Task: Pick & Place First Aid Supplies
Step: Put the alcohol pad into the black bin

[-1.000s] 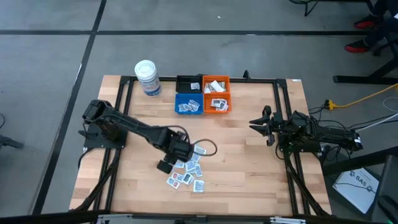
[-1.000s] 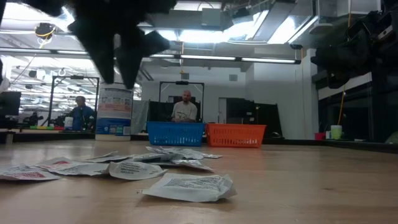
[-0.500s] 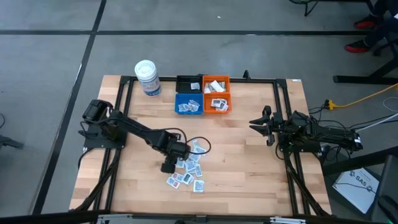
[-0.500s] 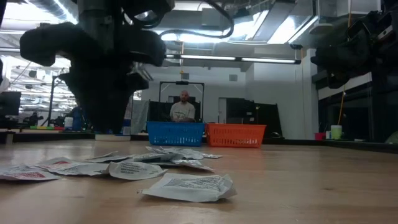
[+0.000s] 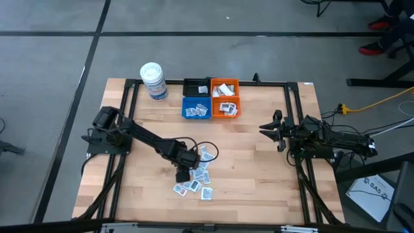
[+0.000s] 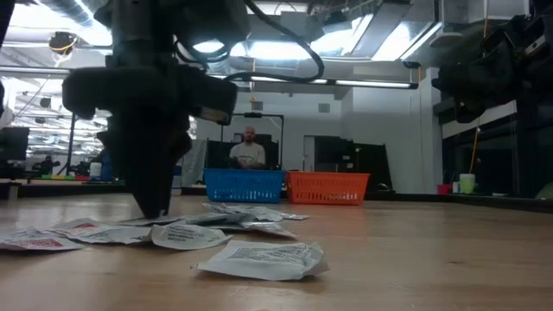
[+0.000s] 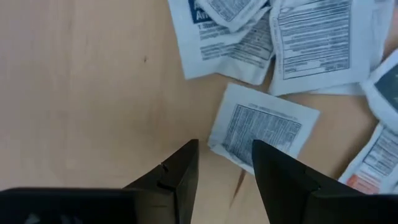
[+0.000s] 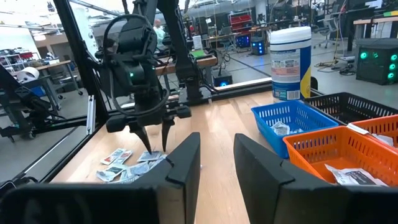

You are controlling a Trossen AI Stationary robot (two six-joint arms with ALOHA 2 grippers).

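We are at the pick: our left gripper (image 5: pixel 184 175) stands fingers-down, parted and empty, at the near edge of the sachets (image 5: pixel 196 181) strewn mid-table. Next, we judge, close on one flat edge. They are thin, crinkled, printed packets on smooth wood. Our right gripper (image 5: pixel 277 130) waits right of them, ajar, empty.

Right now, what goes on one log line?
left gripper: open, low over loose sachets | right gripper: open, waiting at table's right | blue bin: holds sachets
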